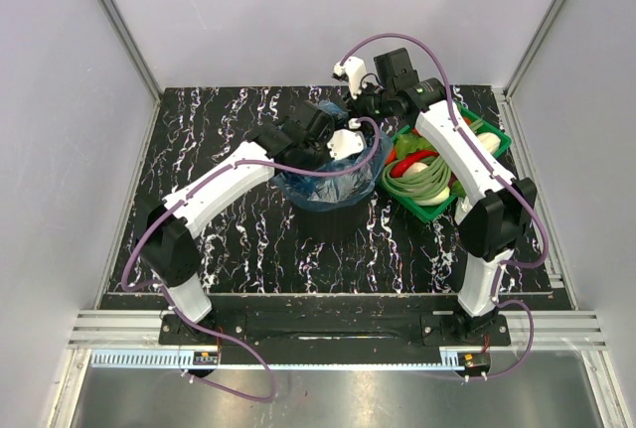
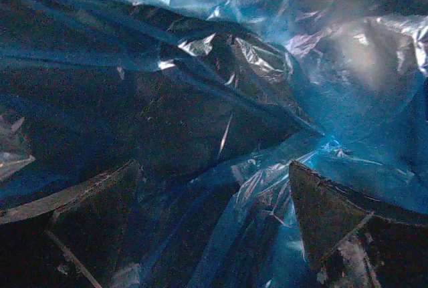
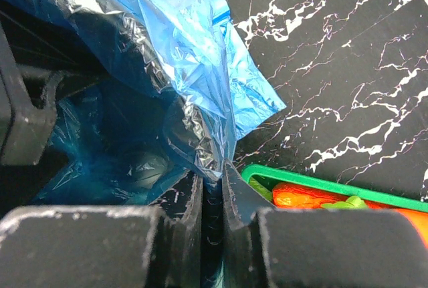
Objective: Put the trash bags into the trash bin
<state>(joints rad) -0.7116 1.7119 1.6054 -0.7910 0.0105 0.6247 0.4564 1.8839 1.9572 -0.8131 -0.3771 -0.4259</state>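
My left claw (image 2: 210,168) gapes wide, holding nothing, at the mouth of the trash bin (image 1: 333,221); the blue trash bags (image 2: 221,67) lie straight ahead of it and all round; my right claw (image 3: 212,174) is pinched nearly shut on their edge, loose film running ahead-left from its tips; I judge the left nearer the hollow.

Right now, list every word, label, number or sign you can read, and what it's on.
Nothing legible in any view.
Tag at left arm's base: too small to read.
Tag at right arm's base: too small to read.
Trash bag, trash bin, green tray: no print visible.
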